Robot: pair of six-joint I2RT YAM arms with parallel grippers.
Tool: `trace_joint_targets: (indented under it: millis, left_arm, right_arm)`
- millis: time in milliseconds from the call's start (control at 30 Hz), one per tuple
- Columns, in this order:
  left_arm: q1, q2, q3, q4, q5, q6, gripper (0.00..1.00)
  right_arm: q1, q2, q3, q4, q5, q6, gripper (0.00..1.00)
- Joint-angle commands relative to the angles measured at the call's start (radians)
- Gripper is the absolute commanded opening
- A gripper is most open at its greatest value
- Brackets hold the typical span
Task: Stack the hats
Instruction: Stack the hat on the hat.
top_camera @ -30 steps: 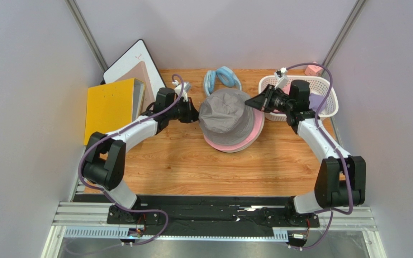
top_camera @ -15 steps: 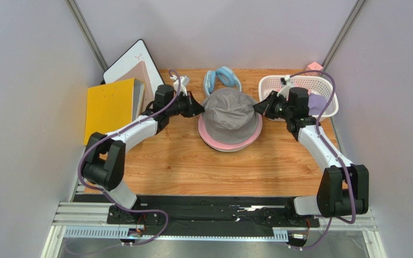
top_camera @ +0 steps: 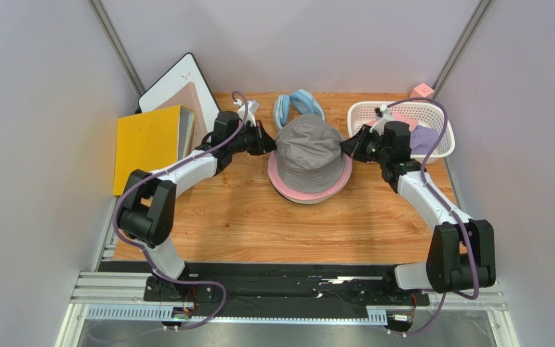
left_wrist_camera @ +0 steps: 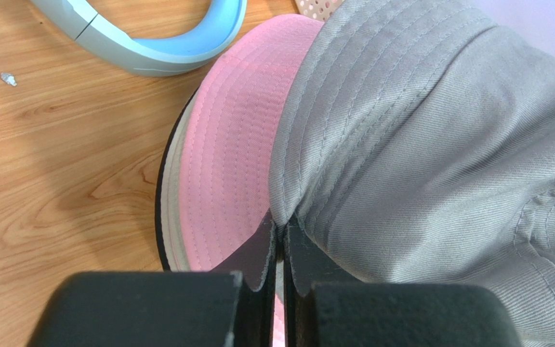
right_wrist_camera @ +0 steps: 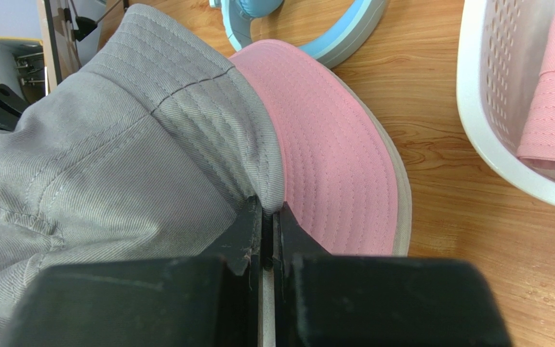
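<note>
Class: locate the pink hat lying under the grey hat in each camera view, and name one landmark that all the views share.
Top external: pink hat mid-table, its brim showing around the grey hat.
Left wrist: pink hat left of centre, beneath the grey fabric.
Right wrist: pink hat right of centre.
Shared landmark: light blue ring, on the table just beyond the hats.

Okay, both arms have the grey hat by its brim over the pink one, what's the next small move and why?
Probably ease the grey hat straight down onto the pink hat. The left gripper and right gripper are each shut on opposite sides of its brim, the pinched edges look lifted, and it sits roughly centred over the pink one.
</note>
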Motion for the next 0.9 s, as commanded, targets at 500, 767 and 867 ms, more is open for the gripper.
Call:
trace_joint_targets:
  millis: [500,767,867]
  left_arm:
    - [0.012,0.069,-0.08,-0.234,-0.239,0.108,0.0]
    - [-0.04,-0.103,-0.293,-0.133,-0.226,0.059,0.0]
    - [-0.074,-0.164,-0.372,-0.13,-0.251,0.045,0.0]
  right_arm:
    - [0.034,-0.182,-0.214,-0.335,0.317,-0.051,0.0]
    - [0.035,-0.054,-0.033,-0.347,0.345,-0.081,0.0]
    - [0.035,0.002,0.047,-0.326,0.36,-0.07,0.0]
